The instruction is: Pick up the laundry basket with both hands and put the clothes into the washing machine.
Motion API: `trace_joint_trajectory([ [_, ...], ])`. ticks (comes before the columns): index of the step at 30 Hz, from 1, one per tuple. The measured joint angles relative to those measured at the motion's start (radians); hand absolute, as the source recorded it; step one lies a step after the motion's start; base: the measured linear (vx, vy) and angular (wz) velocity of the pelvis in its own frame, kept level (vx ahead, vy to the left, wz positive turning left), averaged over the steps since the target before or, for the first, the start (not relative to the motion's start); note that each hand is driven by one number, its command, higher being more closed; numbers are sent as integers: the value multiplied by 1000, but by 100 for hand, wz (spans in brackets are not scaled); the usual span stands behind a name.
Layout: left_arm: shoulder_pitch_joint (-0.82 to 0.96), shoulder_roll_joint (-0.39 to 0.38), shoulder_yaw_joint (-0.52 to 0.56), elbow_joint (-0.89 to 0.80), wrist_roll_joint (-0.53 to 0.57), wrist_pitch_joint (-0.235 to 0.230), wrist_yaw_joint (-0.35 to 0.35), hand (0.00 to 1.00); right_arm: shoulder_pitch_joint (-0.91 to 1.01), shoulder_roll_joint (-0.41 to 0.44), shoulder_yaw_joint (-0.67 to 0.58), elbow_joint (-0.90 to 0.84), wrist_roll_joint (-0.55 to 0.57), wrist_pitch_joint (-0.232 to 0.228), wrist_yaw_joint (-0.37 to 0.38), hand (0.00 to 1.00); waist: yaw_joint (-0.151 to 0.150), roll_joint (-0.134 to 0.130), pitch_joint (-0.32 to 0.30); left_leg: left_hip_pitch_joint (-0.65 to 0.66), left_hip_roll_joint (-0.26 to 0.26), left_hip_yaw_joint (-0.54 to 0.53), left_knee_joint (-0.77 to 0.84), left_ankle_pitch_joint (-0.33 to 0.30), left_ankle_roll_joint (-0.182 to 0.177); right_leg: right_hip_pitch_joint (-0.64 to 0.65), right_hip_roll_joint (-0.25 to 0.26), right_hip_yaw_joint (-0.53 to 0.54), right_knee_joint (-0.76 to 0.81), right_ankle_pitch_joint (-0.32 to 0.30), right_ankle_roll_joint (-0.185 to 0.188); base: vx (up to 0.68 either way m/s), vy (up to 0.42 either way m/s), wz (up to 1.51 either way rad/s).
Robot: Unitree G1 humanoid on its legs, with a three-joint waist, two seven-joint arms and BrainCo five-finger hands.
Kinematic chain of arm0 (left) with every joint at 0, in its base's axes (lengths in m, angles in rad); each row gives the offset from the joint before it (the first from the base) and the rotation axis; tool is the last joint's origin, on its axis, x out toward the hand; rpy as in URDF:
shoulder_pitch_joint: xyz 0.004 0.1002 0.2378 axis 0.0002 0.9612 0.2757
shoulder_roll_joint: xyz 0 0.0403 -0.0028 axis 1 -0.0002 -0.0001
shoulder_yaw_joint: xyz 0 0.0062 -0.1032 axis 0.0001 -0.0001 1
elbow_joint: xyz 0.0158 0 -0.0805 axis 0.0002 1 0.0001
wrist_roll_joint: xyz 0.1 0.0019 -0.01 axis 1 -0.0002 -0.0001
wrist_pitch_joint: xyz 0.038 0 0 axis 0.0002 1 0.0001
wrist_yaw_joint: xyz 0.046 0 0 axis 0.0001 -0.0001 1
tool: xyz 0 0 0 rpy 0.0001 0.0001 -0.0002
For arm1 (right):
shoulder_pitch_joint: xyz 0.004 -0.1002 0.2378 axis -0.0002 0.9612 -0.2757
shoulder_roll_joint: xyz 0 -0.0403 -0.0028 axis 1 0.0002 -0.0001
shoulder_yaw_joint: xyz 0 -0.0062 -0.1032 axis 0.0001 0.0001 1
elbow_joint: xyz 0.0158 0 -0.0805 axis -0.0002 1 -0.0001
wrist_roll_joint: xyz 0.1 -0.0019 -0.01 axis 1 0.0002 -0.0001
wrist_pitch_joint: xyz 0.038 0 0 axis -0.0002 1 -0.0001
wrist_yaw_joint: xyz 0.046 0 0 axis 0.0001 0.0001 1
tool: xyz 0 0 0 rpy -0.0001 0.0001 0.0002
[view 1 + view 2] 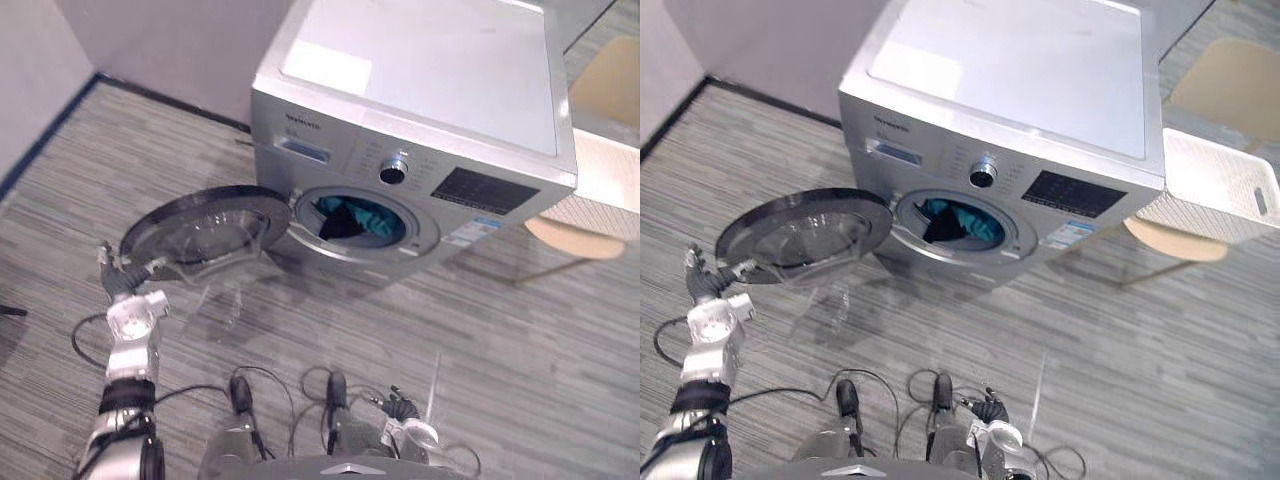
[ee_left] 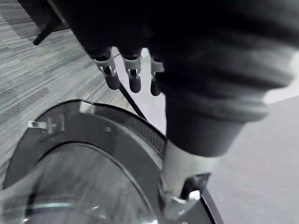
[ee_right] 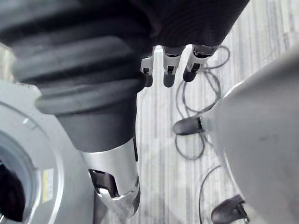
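Your right hand [image 3: 166,67] is low at 5 o'clock beside the washer front, fingers loose and straight, holding nothing. Your left hand [image 1: 115,278] is at 8 o'clock by the rim of the open door [image 1: 205,230], fingers relaxed and not curled round anything; can't tell if they touch it. The washer [image 1: 420,70] is at 12, with teal and dark clothes [image 1: 355,218] in the drum. The white basket [image 1: 1215,185] is at 2 o'clock, just beside the washer, over a tan chair [image 1: 1175,240], well apart from both hands.

Door [image 1: 200,235] swung wide by left hand [image 1: 120,280], clothes [image 1: 355,217] heaped in drum opening [image 1: 425,230]
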State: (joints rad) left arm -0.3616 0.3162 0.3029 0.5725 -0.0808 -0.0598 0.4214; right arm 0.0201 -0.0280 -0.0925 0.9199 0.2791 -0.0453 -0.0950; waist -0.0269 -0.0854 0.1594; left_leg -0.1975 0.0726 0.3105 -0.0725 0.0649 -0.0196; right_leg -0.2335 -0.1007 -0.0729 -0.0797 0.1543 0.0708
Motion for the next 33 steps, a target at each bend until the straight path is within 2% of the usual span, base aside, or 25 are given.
trace_joint_trajectory([
  [1, -27, 19, 1, 11, -9, 0, 7, 0, -2, 2, 1, 0, 2, 0, 0, 0, 3, -7, 6, -9, 4, 8, 3, 0, 0, -13, 3, 12, 0, 9, 1, 21, -6, -37],
  [3, -145, 102, 0, 82, -41, -1, 26, 0, -19, 9, 10, 0, 11, -5, 0, 0, 5, -37, 44, -49, 17, 25, 29, -6, -1, -56, 13, 40, 0, 43, 8, 2, -8, -35],
  [4, -237, 151, -2, 154, -74, -2, 31, 0, -31, 13, 13, -1, 35, -8, 0, 0, 0, -51, 60, -95, 33, 27, 58, -13, 0, -94, 22, 50, 0, 79, 19, -27, -4, -19],
  [7, -314, 195, -19, 210, -94, -38, 32, 0, -33, 16, 26, -3, 50, -21, 0, 0, 9, -66, 94, -134, 53, 27, 108, -31, 0, -118, 34, 65, 0, 118, 21, -32, 9, -12],
  [8, -367, 224, -29, 258, -132, -42, 30, 0, -35, 16, 46, -7, 61, -22, 1, 0, 13, -77, 108, -157, 67, 25, 145, -47, -1, -125, 39, 66, 0, 133, 25, -65, 18, -8],
  [9, -417, 239, -31, 322, -168, -32, 26, 0, -35, 17, 62, -10, 72, -26, 1, 0, 12, -85, 112, -188, 81, 19, 185, -64, 0, -138, 46, 66, 0, 150, 26, -71, 17, -9],
  [13, -433, 229, -31, 375, -228, -32, 22, 0, -36, 16, 97, -23, 89, -38, 0, 0, 14, -99, 125, -248, 119, 16, 270, -100, 2, -169, 64, 67, -1, 210, 37, -66, 46, -15],
  [15, -365, 191, -31, 374, -232, -59, 12, 0, -36, 15, 109, -21, 89, -38, 0, 0, 18, -103, 126, -254, 126, 16, 297, -106, 1, -167, 68, 63, -1, 215, 31, -35, 58, -7],
  [17, -301, 164, -30, 362, -232, -61, -5, 0, -45, 14, 109, -6, 89, -38, 1, 0, 24, -102, 127, -253, 126, 18, 307, -106, 1, -162, 68, 59, -1, 215, 31, -26, 39, -3],
  [19, -207, 107, -48, 364, -231, -44, -43, 0, -62, 16, 107, 11, 88, -33, 1, 0, 24, -102, 127, -253, 122, 16, 316, -106, 1, -155, 65, 58, -1, 200, 11, -30, 42, 10],
  [20, -127, 34, -88, 379, -230, -31, -68, 0, -62, 17, 98, 11, 87, -27, 1, 0, 24, -102, 126, -249, 108, 14, 318, -108, 2, -145, 53, 54, -1, 166, -20, -18, 37, 19],
  [21, -90, -7, -111, 392, -229, -19, -88, 0, -63, 18, 90, 12, 86, -21, 1, 0, 24, -102, 126, -246, 101, 14, 318, -110, 1, -140, 47, 54, -1, 147, -34, -8, 38, 28],
  [23, 73, -155, -217, 445, -227, 24, -148, 0, -72, 19, 72, 26, 76, -13, 1, 0, 20, -101, 126, -227, 74, 19, 313, -115, -3, -114, 19, 52, 0, 65, -35, -1, 9, 15],
  [24, 109, -182, -252, 457, -227, 31, -160, 0, -78, 21, 72, 35, 76, -11, 1, 0, 22, -101, 125, -217, 73, 23, 310, -114, -4, -109, 17, 54, 5, 42, -30, -26, -29, 10],
  [25, 150, -220, -369, 437, -196, 40, -208, 0, -80, 24, 64, 41, 75, 0, 1, 0, 24, -95, 117, -184, 58, 22, 283, -95, -14, -92, 7, 56, 34, -56, -5, -30, -33, 7],
  [26, 158, -220, -416, 429, -179, 39, -224, 0, -82, 25, 59, 42, 75, 6, 2, 0, 28, -93, 114, -166, 53, 23, 270, -88, -15, -82, 1, 56, 39, -79, 1, -26, -27, 8],
  [27, 166, -223, -463, 415, -167, 38, -237, 0, -81, 26, 55, 42, 75, 7, 2, 0, 29, -85, 107, -147, 52, 25, 254, -80, -17, -75, 2, 56, 45, -85, -2, -32, -36, -4],
  [28, 193, -224, -582, 366, -152, 33, -268, 0, -62, 23, 48, 41, 76, 6, 6, 0, 21, -61, 65, -107, 43, 28, 196, -52, -21, -72, 1, 56, 66, -102, 0, -19, -39, -3],
  [29, 205, -223, -634, 335, -151, 32, -281, 0, -53, 20, 47, 40, 76, 5, 7, 0, 18, -50, 50, -89, 38, 28, 171, -40, -22, -65, 1, 56, 70, -113, 5, -2, -47, 0],
  [30, 227, -216, -739, 243, -152, 29, -305, 0, -34, 14, 36, 39, 77, 5, 10, 0, 17, -27, 13, -53, 27, 29, 117, -17, -22, -55, 0, 55, 74, -124, 10, 36, -19, 3],
  [31, 243, -215, -780, 192, -152, 27, -318, 0, -26, 10, 32, 39, 77, 5, 12, 0, 17, -16, -2, -34, 22, 29, 90, -6, -23, -46, -1, 54, 73, -127, 14, 79, -9, 5],
  [33, 306, -188, -916, -82, -189, 15, -396, 0, 5, -12, 29, 39, 77, 5, 26, 0, 17, 30, -60, 35, 4, 23, -3, 29, -23, -11, -1, 33, 70, -142, 34, 104, 3, 14],
])
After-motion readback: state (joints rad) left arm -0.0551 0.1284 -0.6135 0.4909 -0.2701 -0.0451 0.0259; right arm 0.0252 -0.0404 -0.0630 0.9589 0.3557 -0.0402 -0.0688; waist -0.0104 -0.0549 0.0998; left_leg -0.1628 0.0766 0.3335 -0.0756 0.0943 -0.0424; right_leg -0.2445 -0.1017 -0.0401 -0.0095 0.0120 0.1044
